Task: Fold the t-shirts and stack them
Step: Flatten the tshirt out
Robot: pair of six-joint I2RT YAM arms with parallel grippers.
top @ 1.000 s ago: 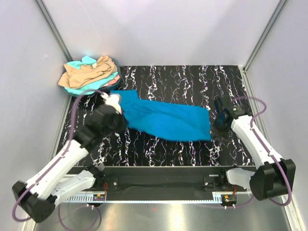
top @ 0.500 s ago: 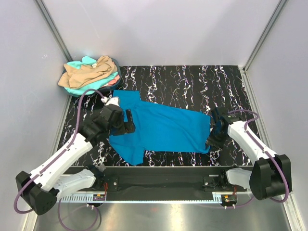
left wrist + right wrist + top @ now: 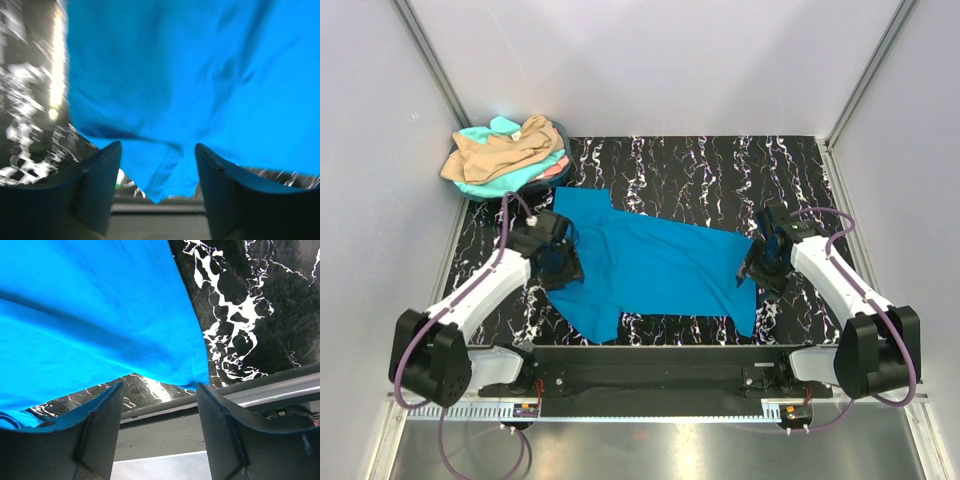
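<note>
The bright blue t-shirt (image 3: pixel 660 270) lies spread flat on the counter (image 3: pixel 720 170), apparently laid out for folding, while the left tool (image 3: pixel 563 268) and right tool (image 3: pixel 757 270) stand open and empty at its opposite ends

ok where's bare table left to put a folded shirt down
Bare marble table runs along the far edge, from the shirt pile to the right wall. A thin strip lies near, below the blue t-shirt. The middle is crowded: that shirt, left pincer and right pincer at its ends.
</note>
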